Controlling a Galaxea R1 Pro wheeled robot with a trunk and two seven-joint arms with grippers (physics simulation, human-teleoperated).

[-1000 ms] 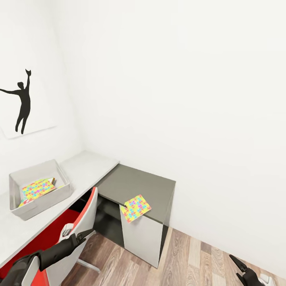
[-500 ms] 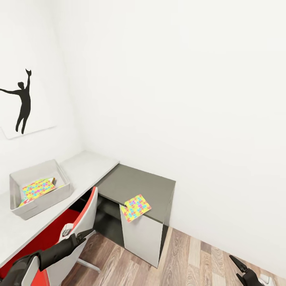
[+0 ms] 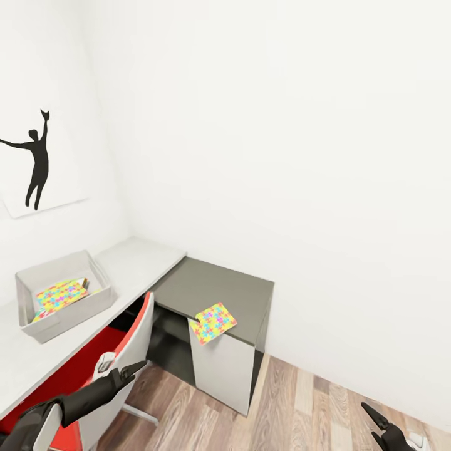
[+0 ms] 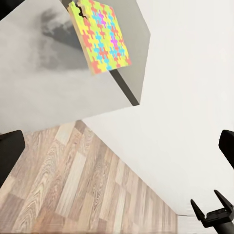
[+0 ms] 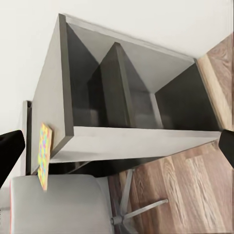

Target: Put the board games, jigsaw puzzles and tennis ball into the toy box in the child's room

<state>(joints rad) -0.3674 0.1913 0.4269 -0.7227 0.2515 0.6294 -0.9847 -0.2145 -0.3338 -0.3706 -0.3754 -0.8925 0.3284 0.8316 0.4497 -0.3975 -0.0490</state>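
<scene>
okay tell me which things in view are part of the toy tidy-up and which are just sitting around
Part of the job:
- toy box on the table, one jigsaw puzzle already inside
- second jigsaw puzzle, overhanging the front edge of the dark cabinet
- left gripper and right gripper, both open and empty

Just there:
- red and white chair
- dancer picture
- wood floor

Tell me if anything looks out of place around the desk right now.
Yes: one bright multicolour square jigsaw puzzle lies on the lower dark grey cabinet top, overhanging its front edge, not in the light grey toy box on the pale table. A similar multicolour puzzle is already inside that box.
</scene>
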